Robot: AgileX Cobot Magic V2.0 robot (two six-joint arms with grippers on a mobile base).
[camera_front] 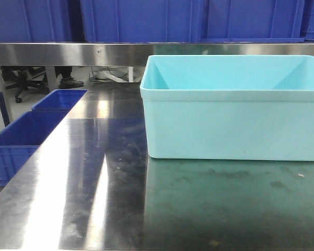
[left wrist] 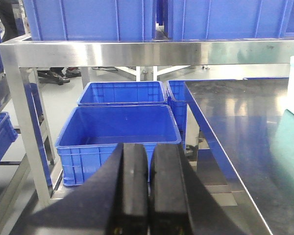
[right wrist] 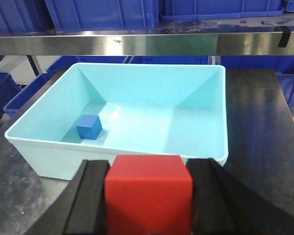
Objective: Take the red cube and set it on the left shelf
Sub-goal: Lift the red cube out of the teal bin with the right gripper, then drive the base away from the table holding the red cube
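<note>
In the right wrist view my right gripper (right wrist: 148, 196) is shut on the red cube (right wrist: 148, 193), held above the table in front of the light blue tub (right wrist: 132, 147). A blue cube (right wrist: 89, 127) lies inside the tub at its left. In the left wrist view my left gripper (left wrist: 148, 186) is shut and empty, pointing past the table's left edge toward blue crates on a low steel shelf. The steel shelf (camera_front: 68, 53) runs across the back above the table; it also shows in the left wrist view (left wrist: 137, 51). Neither gripper shows in the front view.
The light blue tub (camera_front: 233, 123) stands on the steel table (camera_front: 94, 183) at the right. Blue crates (left wrist: 118, 134) sit on a low steel shelf left of the table. More blue crates (camera_front: 141, 18) stand on the back shelf. A shelf post (left wrist: 32, 132) stands at the left.
</note>
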